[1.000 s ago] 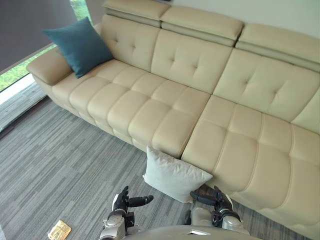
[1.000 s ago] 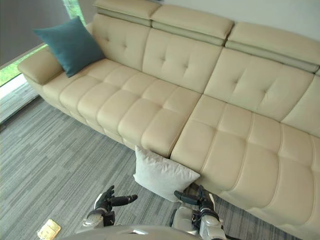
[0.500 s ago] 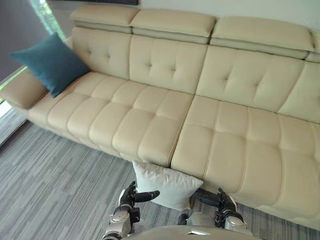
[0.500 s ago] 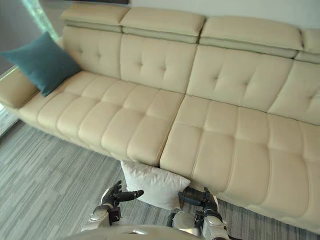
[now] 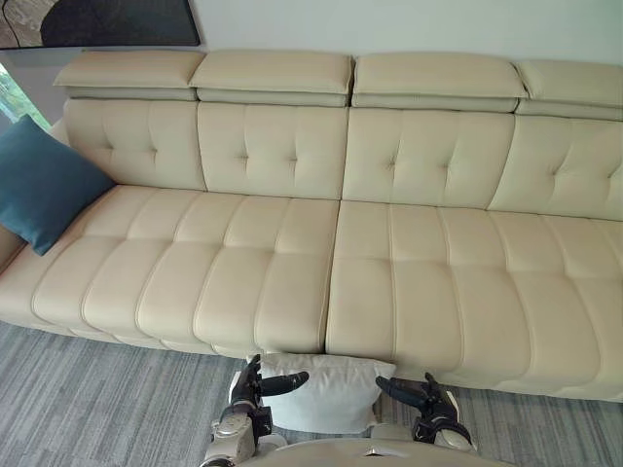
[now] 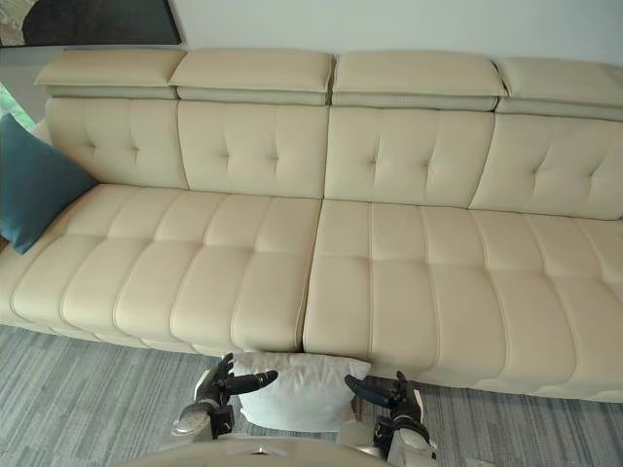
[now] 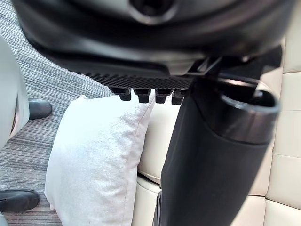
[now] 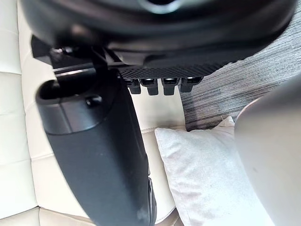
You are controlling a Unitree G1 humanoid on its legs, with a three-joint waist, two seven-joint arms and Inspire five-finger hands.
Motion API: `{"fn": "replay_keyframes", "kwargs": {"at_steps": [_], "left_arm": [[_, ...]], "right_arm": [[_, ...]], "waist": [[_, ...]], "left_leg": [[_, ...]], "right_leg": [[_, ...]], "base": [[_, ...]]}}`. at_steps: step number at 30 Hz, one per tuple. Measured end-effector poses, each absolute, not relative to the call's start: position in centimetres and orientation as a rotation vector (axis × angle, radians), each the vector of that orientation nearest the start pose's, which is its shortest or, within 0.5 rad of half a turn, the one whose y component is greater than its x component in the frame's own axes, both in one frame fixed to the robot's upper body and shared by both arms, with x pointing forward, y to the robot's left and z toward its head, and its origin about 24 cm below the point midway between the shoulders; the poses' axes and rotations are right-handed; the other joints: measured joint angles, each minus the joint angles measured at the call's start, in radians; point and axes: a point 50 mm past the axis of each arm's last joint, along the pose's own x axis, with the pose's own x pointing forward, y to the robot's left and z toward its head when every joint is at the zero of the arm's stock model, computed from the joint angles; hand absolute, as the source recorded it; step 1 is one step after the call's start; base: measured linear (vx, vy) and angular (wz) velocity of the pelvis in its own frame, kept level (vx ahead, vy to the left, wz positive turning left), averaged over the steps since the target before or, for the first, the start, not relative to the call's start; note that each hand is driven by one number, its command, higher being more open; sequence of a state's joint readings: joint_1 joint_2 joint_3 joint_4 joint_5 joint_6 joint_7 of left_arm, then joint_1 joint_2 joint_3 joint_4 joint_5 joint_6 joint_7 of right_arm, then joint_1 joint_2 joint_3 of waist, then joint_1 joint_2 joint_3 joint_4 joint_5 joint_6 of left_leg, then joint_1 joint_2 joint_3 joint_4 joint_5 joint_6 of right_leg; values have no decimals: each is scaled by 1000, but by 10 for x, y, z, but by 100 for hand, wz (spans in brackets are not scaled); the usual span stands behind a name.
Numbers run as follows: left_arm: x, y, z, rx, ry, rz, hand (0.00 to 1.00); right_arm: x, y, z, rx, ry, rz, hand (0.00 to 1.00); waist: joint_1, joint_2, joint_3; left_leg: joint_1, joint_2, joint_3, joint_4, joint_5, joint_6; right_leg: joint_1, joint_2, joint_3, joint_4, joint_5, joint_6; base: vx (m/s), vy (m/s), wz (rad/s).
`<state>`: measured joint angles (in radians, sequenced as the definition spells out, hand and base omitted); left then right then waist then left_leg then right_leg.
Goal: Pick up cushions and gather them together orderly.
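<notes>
Our open left hand [image 5: 250, 385] and right hand [image 5: 434, 405] flank the white cushion [image 5: 326, 394]; we judge it soft and light, best squeezed at both sides.

Head pair: set high, looking down and forward, square on to the sofa [image 5: 331, 253], far enough back to take in most of its width. Right eye a little aside of the left. Shared by both: sofa, teal cushion [image 5: 39, 185] at far left, white cushion [image 5: 331, 394] on the carpet [image 5: 97, 399] at the bottom edge, left hand [image 5: 255, 381] and right hand [image 5: 423, 397] low in frame.

Wrist pair: very close, looking along each hand, dark bulk at the frame's edge, thumb across it. Shared with each other and the head pair: white cushion against the sofa front, strip of carpet.
</notes>
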<state>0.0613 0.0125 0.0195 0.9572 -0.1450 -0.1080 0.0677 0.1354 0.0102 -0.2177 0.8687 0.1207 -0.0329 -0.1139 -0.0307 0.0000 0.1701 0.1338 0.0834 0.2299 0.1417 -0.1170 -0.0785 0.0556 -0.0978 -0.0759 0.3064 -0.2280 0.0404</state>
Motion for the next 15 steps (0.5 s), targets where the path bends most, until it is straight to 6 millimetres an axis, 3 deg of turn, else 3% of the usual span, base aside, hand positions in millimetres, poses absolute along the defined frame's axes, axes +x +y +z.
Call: {"fn": "replay_keyframes", "kwargs": {"at_steps": [4, 9, 12, 15], "left_arm": [[134, 166, -145, -97, 888, 210, 100], [167, 187, -124, -133, 738, 342, 100], [187, 203, -109, -127, 653, 394, 100], [211, 214, -88, -165, 541, 472, 100]], "right_arm": [[107, -191, -149, 186, 957, -436, 100], [125, -194, -141, 228, 871, -476, 100], [141, -194, -133, 251, 817, -492, 100], [163, -197, -121, 273, 739, -509, 100]], "waist": [[2, -15, 19], [26, -43, 130], [33, -60, 195], [35, -59, 250]], "left_leg": [[-22, 3, 0, 36, -15, 1], [-308, 81, -56, 452, -179, 5], [-456, 105, -89, 620, -233, 7], [-616, 122, -116, 754, -270, 17]], "right_leg": [[-28, -5, -3, 54, -26, -2], [-223, 6, -37, 323, -127, -9], [-354, 3, -52, 476, -181, -18], [-497, -8, -68, 608, -219, -29]], "base": [[-27, -30, 4], [-139, -74, 18], [-203, -63, 15], [-218, -14, 16]]}}
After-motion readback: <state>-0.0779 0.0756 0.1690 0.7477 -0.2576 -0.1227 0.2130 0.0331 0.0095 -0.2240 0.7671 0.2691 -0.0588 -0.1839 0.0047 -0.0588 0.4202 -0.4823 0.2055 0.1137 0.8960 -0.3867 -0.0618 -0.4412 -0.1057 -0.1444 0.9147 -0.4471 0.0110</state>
